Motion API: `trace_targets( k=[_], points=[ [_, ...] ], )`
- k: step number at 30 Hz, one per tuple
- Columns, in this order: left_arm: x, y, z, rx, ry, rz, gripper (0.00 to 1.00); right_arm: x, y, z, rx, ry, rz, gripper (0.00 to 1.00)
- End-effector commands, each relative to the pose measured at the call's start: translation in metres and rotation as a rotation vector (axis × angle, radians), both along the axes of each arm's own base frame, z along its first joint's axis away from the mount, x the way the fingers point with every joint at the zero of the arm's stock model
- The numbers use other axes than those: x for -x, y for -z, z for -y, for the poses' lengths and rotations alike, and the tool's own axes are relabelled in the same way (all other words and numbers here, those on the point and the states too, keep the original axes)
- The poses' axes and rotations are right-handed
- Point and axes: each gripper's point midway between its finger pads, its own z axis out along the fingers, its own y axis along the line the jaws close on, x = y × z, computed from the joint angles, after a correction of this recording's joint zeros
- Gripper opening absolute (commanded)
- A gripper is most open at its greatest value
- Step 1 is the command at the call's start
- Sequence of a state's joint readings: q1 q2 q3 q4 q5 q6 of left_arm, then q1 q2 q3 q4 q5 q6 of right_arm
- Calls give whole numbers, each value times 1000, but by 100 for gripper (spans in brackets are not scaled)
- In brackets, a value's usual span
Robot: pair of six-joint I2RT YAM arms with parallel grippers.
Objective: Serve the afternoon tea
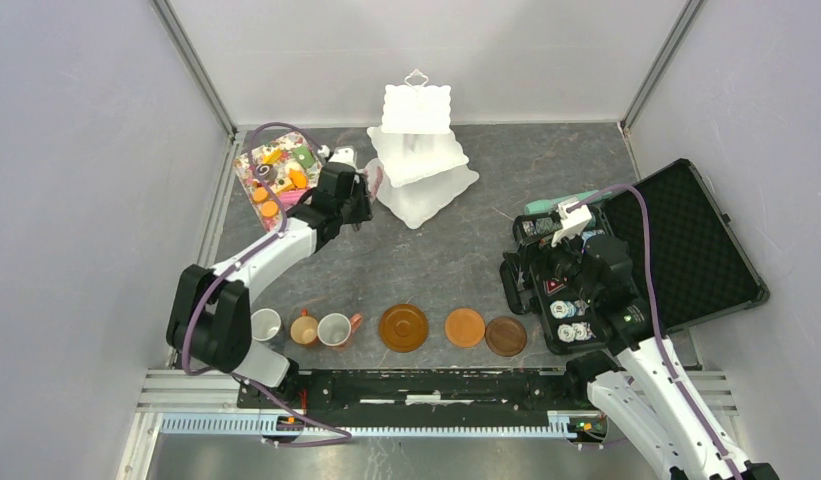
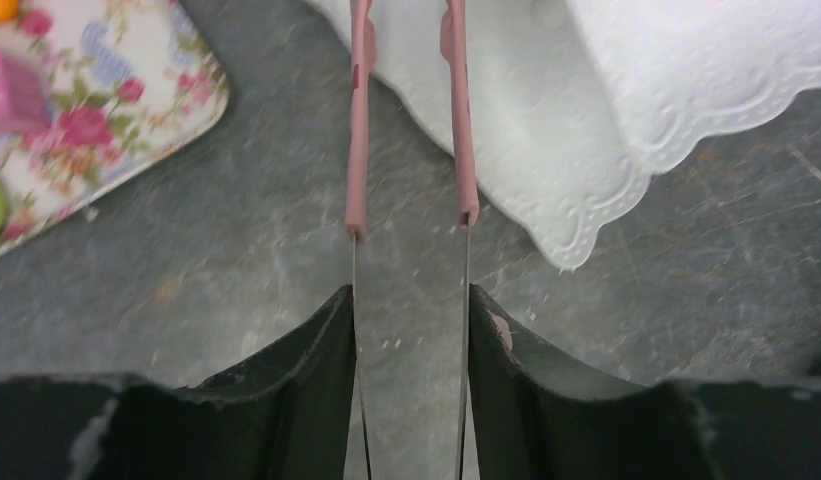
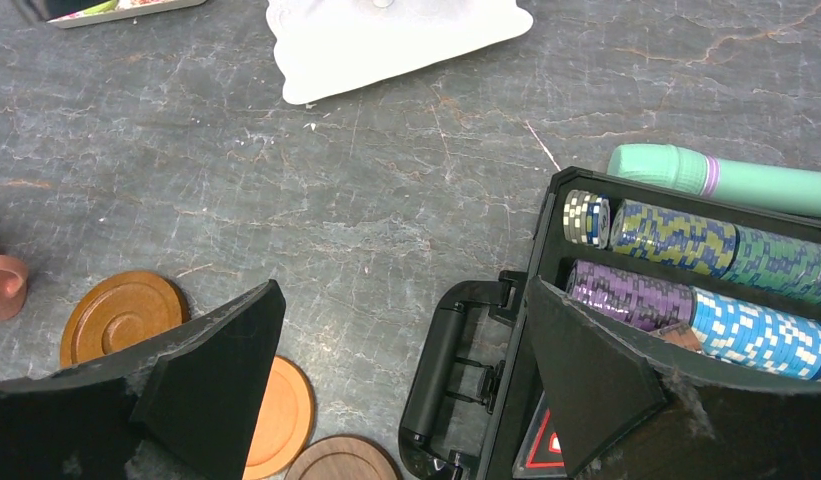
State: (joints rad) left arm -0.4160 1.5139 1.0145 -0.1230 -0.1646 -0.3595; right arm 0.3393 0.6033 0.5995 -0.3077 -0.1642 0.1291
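**Left pincer holds tongs by the stand; right pincer spread over the chip case**

Seen from above, the floral tray [image 2: 116,110] with toy cakes [image 1: 286,165] sits at 10 o'clock. Just beside it, the left gripper [image 2: 411,310] pinches pink-tipped tongs [image 2: 358,150], whose tips overlap the white stand [image 1: 418,150] at 12 o'clock. Three mugs [image 1: 304,328] stand at 7 o'clock and three saucers [image 1: 464,327] at 6. The right gripper [image 3: 404,290] hangs spread wide over the black case [image 1: 686,240] at 4 o'clock.

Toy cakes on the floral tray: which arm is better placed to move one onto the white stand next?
Left, probably. The left gripper, holding pink-tipped tongs, hangs between the floral tray of toy cakes and the stand; the right gripper sits open over the chip case, far from both.
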Motion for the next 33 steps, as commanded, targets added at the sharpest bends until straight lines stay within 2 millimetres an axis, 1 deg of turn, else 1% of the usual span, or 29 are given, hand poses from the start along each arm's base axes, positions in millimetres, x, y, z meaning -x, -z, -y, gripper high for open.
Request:
trace_targets(
  k=[1,3,6,7,9,11,14,18,21,24,27,29,33],
  points=[
    [37,-5,-38,-27,-161,-108,44,-2,-14,-2,-2,-14,46,98],
    [46,-14,-56,-66,-211,-121,44,-2,-17,-1,-2,-12,55,98],
    [57,-29,-92,-79,-306,-143,45,-2,-19,-1,-1,-17,59,98],
    [58,-34,-104,-61,-340,-146,46,-1,-18,-1,0,-17,55,98],
    [61,-42,-120,15,-376,-173,50,-1,-18,-1,2,-17,54,98],
    [62,-46,-131,91,-402,-207,50,-1,-18,-1,2,-19,55,98],
    [59,-51,-141,98,-428,-233,50,-1,-17,-2,-5,-22,55,98],
    [46,-55,-158,85,-447,-248,50,-1,-17,-4,-14,-29,55,98],
    [33,-60,-182,44,-481,-228,50,-1,-17,-4,-10,-29,58,98],
    [23,-60,-195,-18,-468,-242,52,-1,-18,-3,-7,-27,58,98],
    [15,-61,-206,-72,-463,-258,50,-2,-18,-3,-6,-26,58,98],
    [13,-59,-203,-66,-440,-275,49,-2,-18,-3,-7,-26,57,98],
    [22,-42,-182,46,-414,-324,50,-2,-17,-3,-10,-22,55,98]
  ],
)
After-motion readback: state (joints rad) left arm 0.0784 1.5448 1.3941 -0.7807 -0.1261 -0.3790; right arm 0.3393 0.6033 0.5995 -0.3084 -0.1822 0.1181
